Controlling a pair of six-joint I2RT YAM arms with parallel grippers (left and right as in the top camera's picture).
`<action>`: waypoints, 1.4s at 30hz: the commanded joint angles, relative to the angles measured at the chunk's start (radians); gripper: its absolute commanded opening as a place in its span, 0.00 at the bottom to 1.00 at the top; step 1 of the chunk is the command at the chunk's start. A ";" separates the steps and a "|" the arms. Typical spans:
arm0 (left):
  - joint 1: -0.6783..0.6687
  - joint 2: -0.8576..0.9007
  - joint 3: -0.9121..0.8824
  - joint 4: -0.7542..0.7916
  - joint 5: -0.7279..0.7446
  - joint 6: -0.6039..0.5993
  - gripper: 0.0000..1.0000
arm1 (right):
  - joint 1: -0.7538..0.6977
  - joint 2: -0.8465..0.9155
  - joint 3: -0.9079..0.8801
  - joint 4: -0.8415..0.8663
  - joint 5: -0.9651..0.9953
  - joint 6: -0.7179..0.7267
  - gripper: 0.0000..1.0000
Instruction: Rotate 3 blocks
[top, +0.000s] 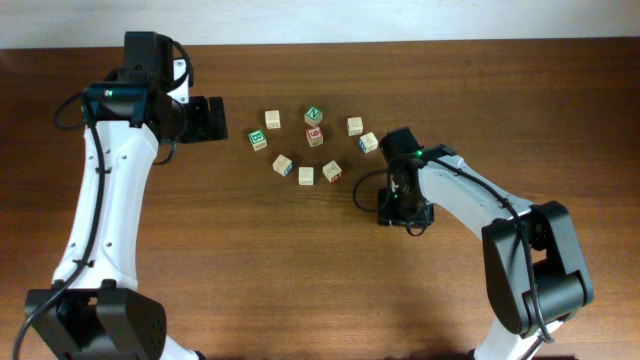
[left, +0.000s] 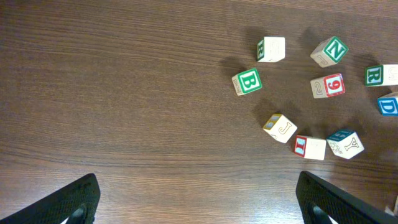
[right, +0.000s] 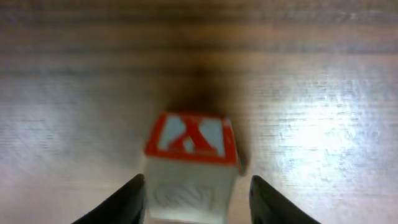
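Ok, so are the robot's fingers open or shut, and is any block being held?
Left fingers: wide open, nothing between them.
Right fingers: open, one on each side of the X block, not squeezing it.
X block: sitting between the right fingers, red X on its side.
Nine other blocks: loose on the table, none held.

Overhead looks down; left wrist shares its blocks (top: 306, 175); right wrist closest.
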 joint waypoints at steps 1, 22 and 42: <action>0.003 0.003 0.018 -0.002 -0.007 -0.003 0.99 | 0.006 0.002 0.163 -0.103 0.005 -0.040 0.61; 0.003 0.003 0.018 -0.002 -0.006 -0.003 0.99 | 0.112 0.253 0.389 0.248 -0.135 -0.424 0.60; 0.003 0.003 0.018 -0.002 -0.007 -0.003 0.99 | 0.150 0.261 0.393 0.164 -0.048 -0.072 0.27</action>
